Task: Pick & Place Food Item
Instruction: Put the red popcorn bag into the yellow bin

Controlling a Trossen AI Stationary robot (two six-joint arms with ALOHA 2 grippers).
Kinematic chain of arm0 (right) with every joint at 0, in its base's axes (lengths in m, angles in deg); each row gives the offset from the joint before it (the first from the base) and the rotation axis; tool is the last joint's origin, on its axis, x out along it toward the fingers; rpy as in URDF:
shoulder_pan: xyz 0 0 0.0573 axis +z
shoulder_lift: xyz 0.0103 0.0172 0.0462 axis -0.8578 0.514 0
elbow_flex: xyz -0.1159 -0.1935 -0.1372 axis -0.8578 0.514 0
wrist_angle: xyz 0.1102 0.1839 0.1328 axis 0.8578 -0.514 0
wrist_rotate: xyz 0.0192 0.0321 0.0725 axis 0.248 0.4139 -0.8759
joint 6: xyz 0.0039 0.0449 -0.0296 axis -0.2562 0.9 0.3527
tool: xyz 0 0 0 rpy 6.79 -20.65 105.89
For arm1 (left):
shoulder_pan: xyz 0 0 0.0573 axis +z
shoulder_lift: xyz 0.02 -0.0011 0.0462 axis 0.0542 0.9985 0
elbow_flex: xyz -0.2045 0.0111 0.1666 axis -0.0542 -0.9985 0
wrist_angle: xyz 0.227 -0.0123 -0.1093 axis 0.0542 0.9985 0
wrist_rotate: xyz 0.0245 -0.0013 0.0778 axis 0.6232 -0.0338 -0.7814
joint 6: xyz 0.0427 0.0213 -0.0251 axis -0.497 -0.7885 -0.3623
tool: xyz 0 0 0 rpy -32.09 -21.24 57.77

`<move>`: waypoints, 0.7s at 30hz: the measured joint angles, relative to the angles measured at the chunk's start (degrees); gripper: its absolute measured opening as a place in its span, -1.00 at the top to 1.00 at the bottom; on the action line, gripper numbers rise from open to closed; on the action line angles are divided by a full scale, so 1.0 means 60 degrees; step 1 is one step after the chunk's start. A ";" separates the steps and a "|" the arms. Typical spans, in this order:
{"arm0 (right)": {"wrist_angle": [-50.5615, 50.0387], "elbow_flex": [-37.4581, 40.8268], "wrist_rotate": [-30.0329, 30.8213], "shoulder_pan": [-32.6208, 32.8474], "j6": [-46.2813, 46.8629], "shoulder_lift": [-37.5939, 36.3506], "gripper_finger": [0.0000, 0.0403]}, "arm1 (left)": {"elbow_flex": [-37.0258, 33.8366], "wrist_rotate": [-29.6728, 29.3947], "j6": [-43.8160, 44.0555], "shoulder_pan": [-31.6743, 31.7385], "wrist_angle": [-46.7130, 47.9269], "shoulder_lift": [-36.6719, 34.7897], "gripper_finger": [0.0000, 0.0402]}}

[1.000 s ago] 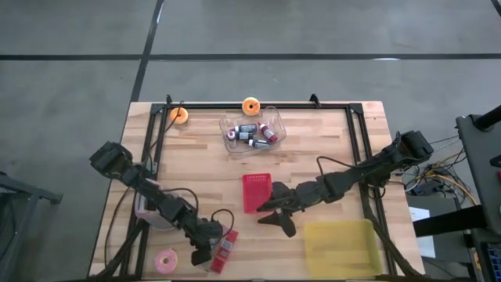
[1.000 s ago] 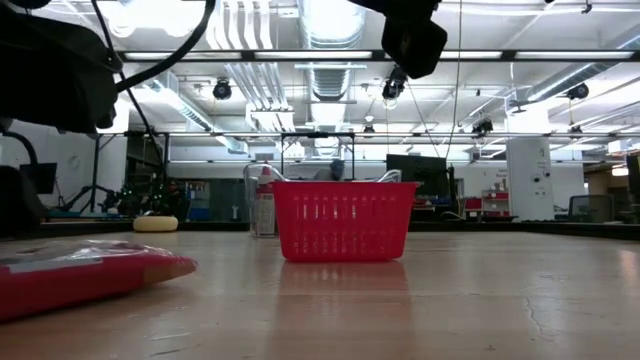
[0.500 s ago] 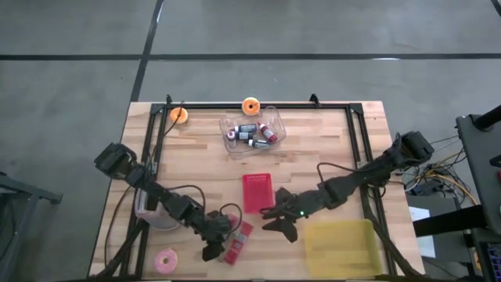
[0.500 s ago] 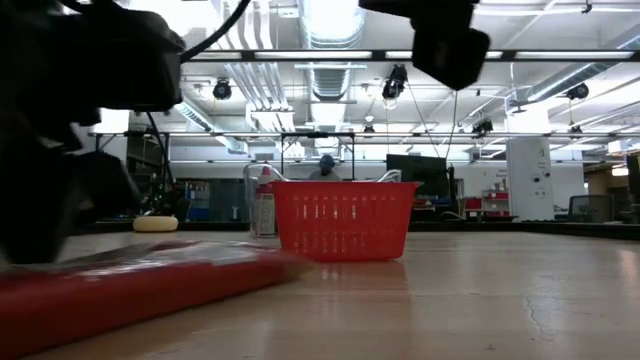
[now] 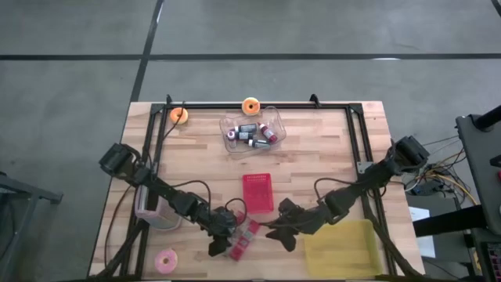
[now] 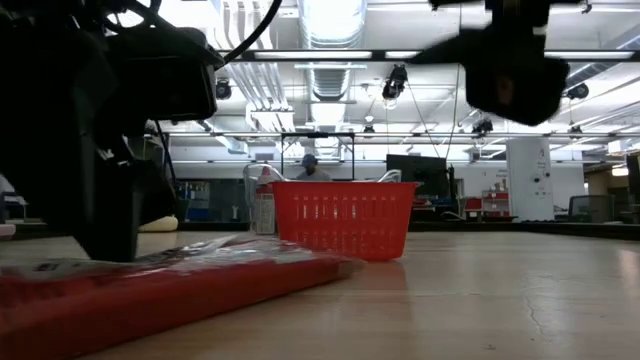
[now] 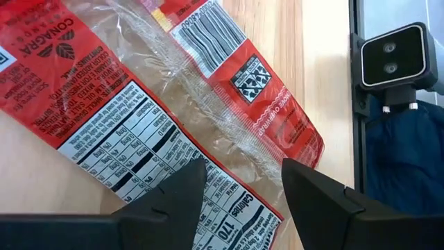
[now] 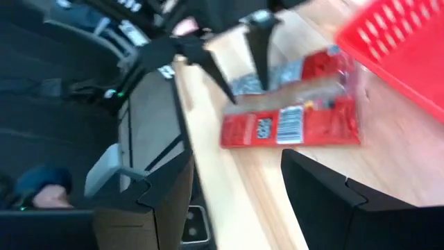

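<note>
The red snack packet (image 5: 243, 237) lies flat near the tabletop's front edge, just before the red basket (image 5: 257, 193). The left gripper (image 5: 221, 243) stands spread over it, released; the right gripper (image 5: 279, 233) is coming down spread beside, likely to take over.

The red basket (image 5: 257, 192) is blocking the far side of the snack packet (image 5: 243, 237), while bare table (image 5: 313, 157) is lying open beyond.
</note>
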 joint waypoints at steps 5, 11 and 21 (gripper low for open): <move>-0.0051 0.0000 0.0000 -0.0007 0.0924 0.0606 -0.07 | 0.0171 -0.0210 -0.0488 0.0031 0.0024 0.0026 -0.01; -0.0039 -0.0004 -0.0001 -0.0005 0.1552 0.1060 -0.07 | 0.0251 -0.0881 -0.0998 0.0054 -0.0011 0.0027 -0.01; -0.0032 -0.0018 -0.0002 -0.0060 0.2669 0.1521 -0.07 | 0.0255 -0.0821 -0.0992 0.0056 -0.0047 0.0025 -0.01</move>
